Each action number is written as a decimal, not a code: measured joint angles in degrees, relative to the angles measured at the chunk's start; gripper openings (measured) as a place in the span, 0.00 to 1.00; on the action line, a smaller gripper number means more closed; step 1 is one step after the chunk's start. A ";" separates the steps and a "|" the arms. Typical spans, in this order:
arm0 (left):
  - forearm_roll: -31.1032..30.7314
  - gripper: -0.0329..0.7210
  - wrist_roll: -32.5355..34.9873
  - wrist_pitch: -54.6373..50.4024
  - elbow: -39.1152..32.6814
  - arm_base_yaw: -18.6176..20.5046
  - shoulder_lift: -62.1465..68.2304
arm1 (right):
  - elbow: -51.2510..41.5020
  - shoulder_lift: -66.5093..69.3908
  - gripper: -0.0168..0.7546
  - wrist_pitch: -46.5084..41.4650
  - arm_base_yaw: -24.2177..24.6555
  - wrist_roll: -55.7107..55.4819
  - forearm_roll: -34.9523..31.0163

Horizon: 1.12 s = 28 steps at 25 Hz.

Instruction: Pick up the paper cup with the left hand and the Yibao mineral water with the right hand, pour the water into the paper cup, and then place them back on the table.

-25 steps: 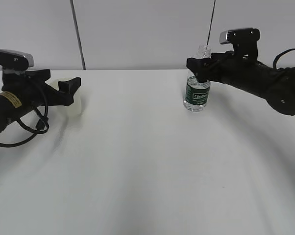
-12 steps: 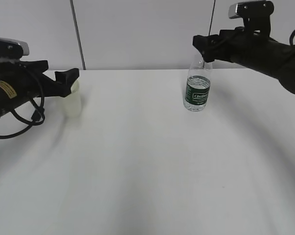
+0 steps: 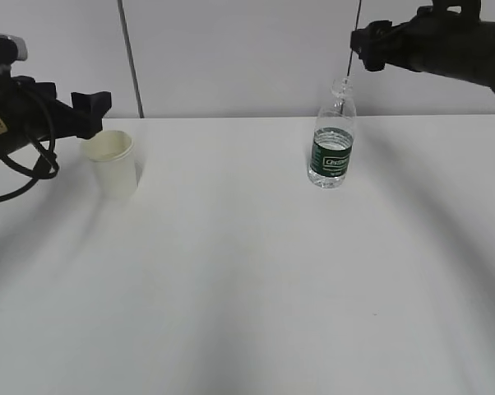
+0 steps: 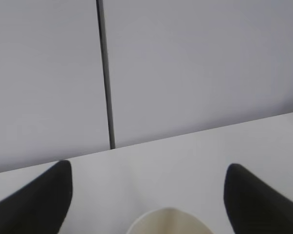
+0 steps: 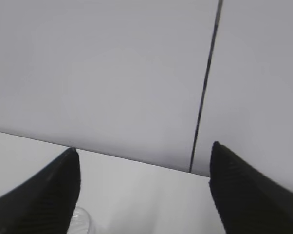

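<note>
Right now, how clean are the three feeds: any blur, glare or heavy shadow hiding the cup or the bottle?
Exterior view: even light, only soft grey shadows on the table; paper cup and Yibao mineral water sharp, no glare. Left wrist view: black fingertips soft at the edges, the cup's rim cropped at the bottom. Right wrist view: fingertips blurred, bottle mouth barely showing.
</note>
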State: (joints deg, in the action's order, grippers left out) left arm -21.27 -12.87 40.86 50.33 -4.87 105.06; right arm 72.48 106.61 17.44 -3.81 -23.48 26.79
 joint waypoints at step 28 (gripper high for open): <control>12.93 0.72 -1.43 -81.18 25.94 0.00 -7.99 | 33.01 -2.25 0.78 -76.87 0.00 2.82 -10.56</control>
State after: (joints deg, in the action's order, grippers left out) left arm -8.34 -14.30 -40.32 76.27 -4.87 97.07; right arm 105.49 104.36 -59.43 -3.81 -20.66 16.23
